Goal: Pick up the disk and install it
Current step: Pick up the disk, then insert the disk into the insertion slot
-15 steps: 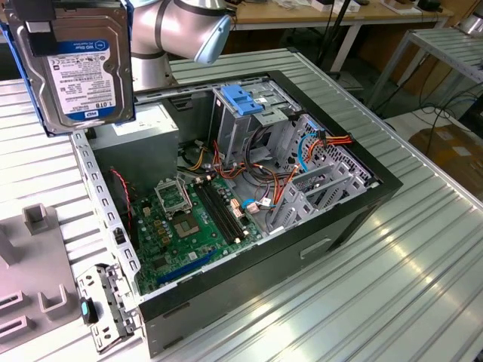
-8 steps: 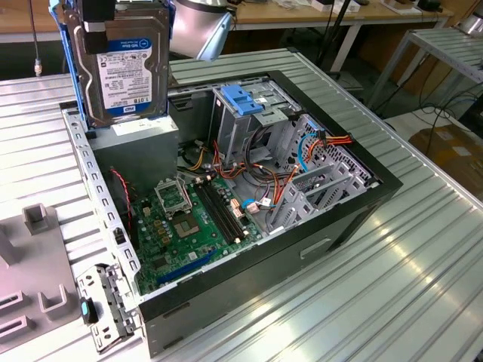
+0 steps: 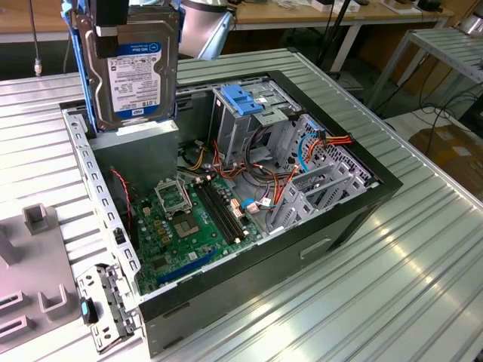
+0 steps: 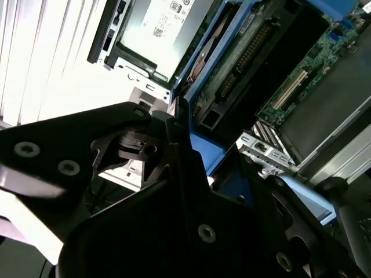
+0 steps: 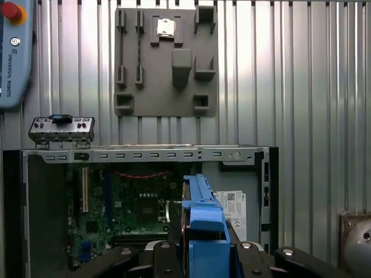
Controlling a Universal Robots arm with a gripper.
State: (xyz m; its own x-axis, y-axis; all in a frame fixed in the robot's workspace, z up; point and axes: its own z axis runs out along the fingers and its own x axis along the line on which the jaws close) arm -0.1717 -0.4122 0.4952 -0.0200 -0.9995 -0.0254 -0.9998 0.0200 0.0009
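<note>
The gripper (image 5: 206,256) pinches the disk (image 3: 136,68) by its top, so it hangs tall and upright over the open computer case (image 3: 339,219), with the drive cage (image 3: 240,130) lower, toward the exterior view's right.

The gripper (image 3: 112,23) hangs high up at the far left of the exterior view and points down. Its two black fingers (image 5: 167,262) are closed tight on the top edge of the disk (image 3: 136,72), one on each side. They hold it upright in the air, touching nothing else.
</note>
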